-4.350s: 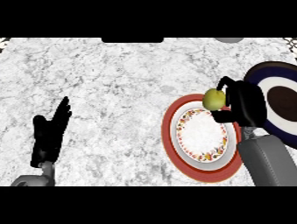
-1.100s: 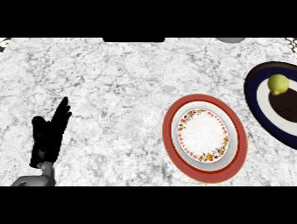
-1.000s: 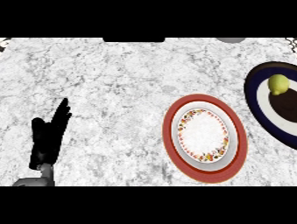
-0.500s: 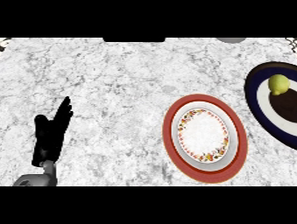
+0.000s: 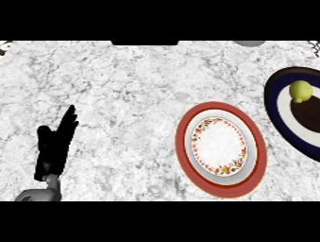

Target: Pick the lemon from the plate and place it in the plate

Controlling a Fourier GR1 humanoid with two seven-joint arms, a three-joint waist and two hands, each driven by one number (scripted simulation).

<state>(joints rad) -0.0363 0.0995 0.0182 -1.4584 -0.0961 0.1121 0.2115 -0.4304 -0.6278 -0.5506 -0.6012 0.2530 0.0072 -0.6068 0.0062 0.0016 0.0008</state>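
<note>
A yellow-green lemon [image 5: 300,90] lies on the dark blue plate [image 5: 276,94] at the right edge, on its white ring near the dark centre. The red-rimmed plate [image 5: 222,148] with a white, flower-edged middle sits just left of it and holds nothing. My left hand [image 5: 54,147] rests open at the lower left, fingers straight and pointing up, far from both plates. Only a fingertip of my right hand shows in the head view.
The marble counter [image 5: 127,94] stretches between my left hand and the plates. A dark object [image 5: 145,43] sits at the far edge in the middle, and a grey round thing [image 5: 248,42] at the far right. Patterned floor shows at both top corners.
Over four seconds ago my right hand held the lemon above the red plate's far rim. Now the lemon lies on the blue plate and that hand has almost left the view. The left hand stays still.
</note>
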